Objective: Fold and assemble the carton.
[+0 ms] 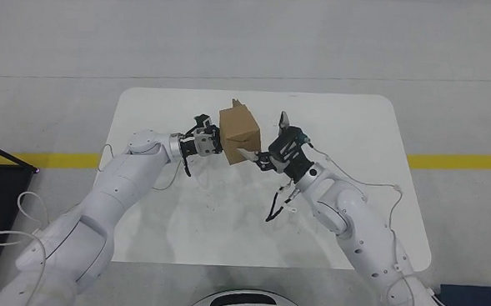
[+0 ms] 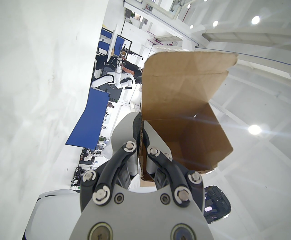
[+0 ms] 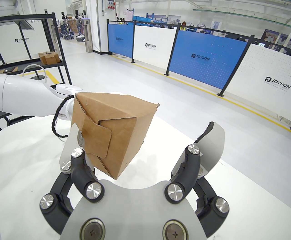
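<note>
Top view: logging the carton (image 1: 239,123) at upper centre of the frame, over the white table (image 1: 343,208) and between the two arms. Finding the left gripper (image 1: 206,141) hard against its left-hand side. Finding the right gripper (image 1: 267,139) at its lower right, spread wide, one finger touching the carton's lower corner and the other pointing up-frame, apart from the cardboard. Left wrist view: seeing the left gripper (image 2: 142,136) clamped tight on a single wall of the carton (image 2: 181,91), with the cardboard edge pinched between the fingers. Noting this end gaping open, with one long flap standing unfolded. Right wrist view: recording the right gripper (image 3: 141,141) spread wide and grasping nothing, one finger lying beside the tucked end of the carton (image 3: 118,127) and the other well apart from it. Seeing the carton tilted corner-down and apparently lifted, with the left arm (image 3: 27,95) beyond it. Noting the tucked flaps interlocked, though one rounded tab is sitting proud. Judging the risks: relying on a one-wall pinch means any push from the right finger could be pivoting the carton or buckling that wall. Pressing near the proud tab could be popping the tucked end open. Closing the long flap carelessly could be creasing it off its score line.
</note>
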You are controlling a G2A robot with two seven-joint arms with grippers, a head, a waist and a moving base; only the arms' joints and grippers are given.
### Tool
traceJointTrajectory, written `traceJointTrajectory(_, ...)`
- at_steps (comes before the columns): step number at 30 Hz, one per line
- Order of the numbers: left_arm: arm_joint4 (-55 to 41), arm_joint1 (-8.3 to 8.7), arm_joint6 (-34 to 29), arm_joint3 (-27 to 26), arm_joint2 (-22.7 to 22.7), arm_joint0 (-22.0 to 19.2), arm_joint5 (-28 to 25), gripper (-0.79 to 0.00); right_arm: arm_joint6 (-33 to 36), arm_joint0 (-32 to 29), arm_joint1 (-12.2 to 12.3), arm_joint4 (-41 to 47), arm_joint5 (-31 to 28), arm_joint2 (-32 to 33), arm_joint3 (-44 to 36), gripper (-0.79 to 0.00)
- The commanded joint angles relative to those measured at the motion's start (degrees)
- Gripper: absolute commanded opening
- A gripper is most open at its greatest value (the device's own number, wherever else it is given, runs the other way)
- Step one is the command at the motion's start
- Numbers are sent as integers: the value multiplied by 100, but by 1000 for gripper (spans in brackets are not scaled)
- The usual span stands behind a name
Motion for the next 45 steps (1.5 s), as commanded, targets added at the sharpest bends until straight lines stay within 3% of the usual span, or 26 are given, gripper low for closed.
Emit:
traceJointTrajectory(1,0,0,0,0,0,0,0,-785,78,23,-4,76,-61,19,17,0)
traceJointTrajectory(6,0,0,0,0,0,0,0,-785,87,13,10,213,-405,90,19,0)
traceJointTrajectory(23,0,0,0,0,0,0,0,-785,183,-254,87,481,-704,629,-12,0)
traceJointTrajectory(45,0,0,0,0,0,0,0,-785,579,367,-56,492,-647,61,382,0)
